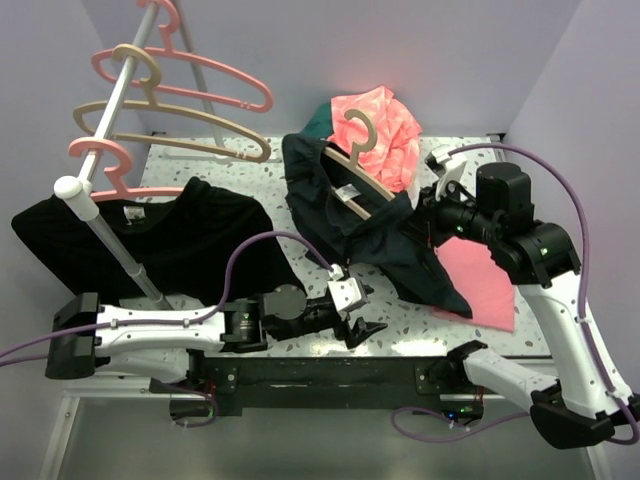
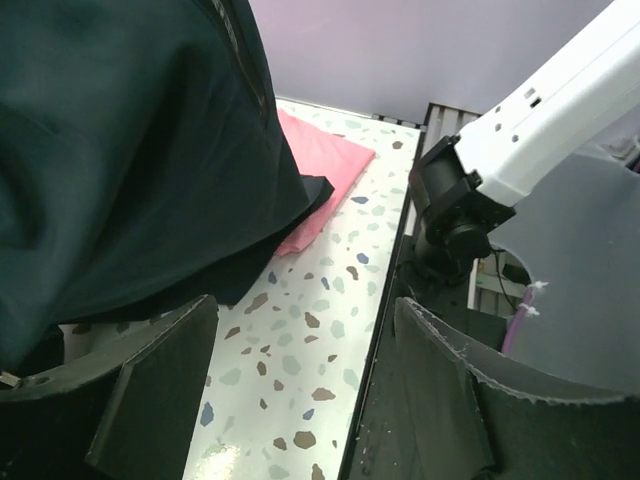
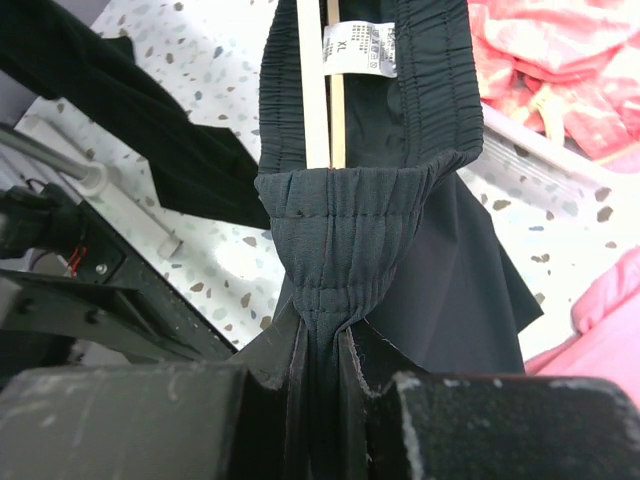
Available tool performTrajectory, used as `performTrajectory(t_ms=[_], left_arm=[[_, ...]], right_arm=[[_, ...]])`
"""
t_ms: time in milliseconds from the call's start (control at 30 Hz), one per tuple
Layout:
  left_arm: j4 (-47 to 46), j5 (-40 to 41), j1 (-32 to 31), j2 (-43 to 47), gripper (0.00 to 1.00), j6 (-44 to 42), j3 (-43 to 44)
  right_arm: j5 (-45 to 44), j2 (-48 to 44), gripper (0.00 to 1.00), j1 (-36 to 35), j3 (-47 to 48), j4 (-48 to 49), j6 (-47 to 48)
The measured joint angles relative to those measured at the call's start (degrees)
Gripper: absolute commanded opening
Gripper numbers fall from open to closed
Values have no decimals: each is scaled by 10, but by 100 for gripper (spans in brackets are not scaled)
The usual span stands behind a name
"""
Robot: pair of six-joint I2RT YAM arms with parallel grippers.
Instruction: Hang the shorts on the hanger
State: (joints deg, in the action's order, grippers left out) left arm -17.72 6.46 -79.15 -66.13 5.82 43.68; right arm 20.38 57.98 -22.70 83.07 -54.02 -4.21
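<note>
The shorts [image 1: 365, 235] hung above mid-counter [image 1: 420, 335], draped over the beige hanger [image 3: 312, 80], whose bars ran inside the waistband. The right tool [image 3: 320, 365] was clamped on the bunched waistband, apparently pulling it taut so the elastic could pass over the hanger's end. The left tool [image 2: 300, 390] stood open and empty on the near side of the hem, probably ready to steady the fabric.

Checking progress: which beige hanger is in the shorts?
The beige hanger held up over the table, inside the shorts; the other beige one hangs on the rack.
</note>
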Motion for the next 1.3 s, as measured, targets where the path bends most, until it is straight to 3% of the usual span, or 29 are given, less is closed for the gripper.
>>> performTrajectory(t_ms=[367, 833, 1300], left_arm=[[-93, 113, -18, -49, 75, 1, -54], [-118, 120, -20, -53, 75, 2, -59], [-120, 104, -20, -63, 75, 2, -59]], right_arm=[[81, 18, 0, 0, 42, -15, 66], [94, -38, 0, 0, -11, -46, 78], [169, 4, 0, -29, -22, -41, 84]])
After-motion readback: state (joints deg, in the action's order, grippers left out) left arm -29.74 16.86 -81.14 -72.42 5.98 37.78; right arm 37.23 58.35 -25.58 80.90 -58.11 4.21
